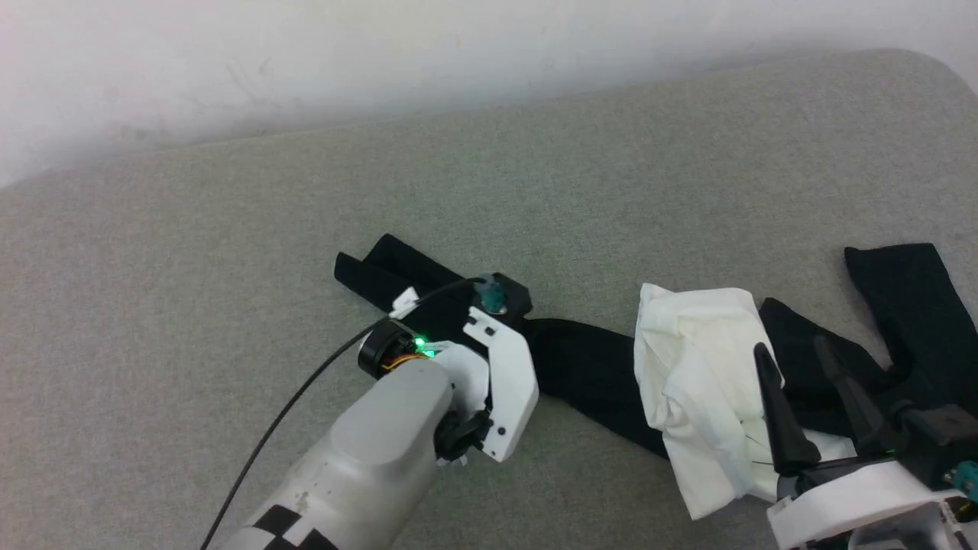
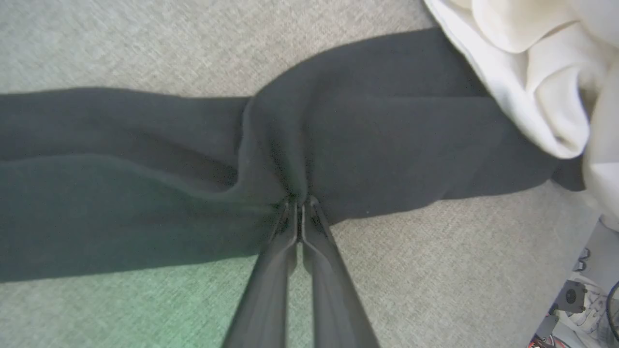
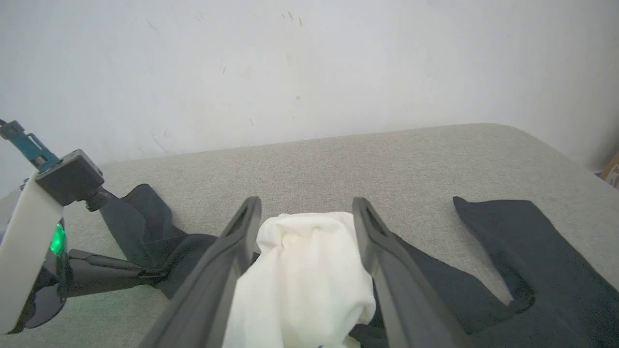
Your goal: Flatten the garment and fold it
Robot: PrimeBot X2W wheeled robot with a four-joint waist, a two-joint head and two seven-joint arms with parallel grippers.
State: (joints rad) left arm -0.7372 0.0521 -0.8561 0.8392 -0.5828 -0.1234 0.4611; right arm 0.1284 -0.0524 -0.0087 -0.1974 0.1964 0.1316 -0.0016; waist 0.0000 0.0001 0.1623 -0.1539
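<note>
Garment [image 1: 699, 367] crumpled at lower right of head view on grey fabric surface [image 1: 229, 305]; left gripper [image 2: 299, 203] fingers pinching its black sleeve [image 2: 387, 121]; right gripper [image 3: 305, 203] fingers spread over white torso [image 3: 300, 270].

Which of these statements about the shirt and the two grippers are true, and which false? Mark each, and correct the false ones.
1. The left gripper is shut on a black sleeve of the shirt. True.
2. The right gripper is shut. False: its fingers stand open by the white torso.
3. The shirt lies flat and spread out. False: it is bunched up.
4. The shirt rests on a grey fabric surface. True.
</note>
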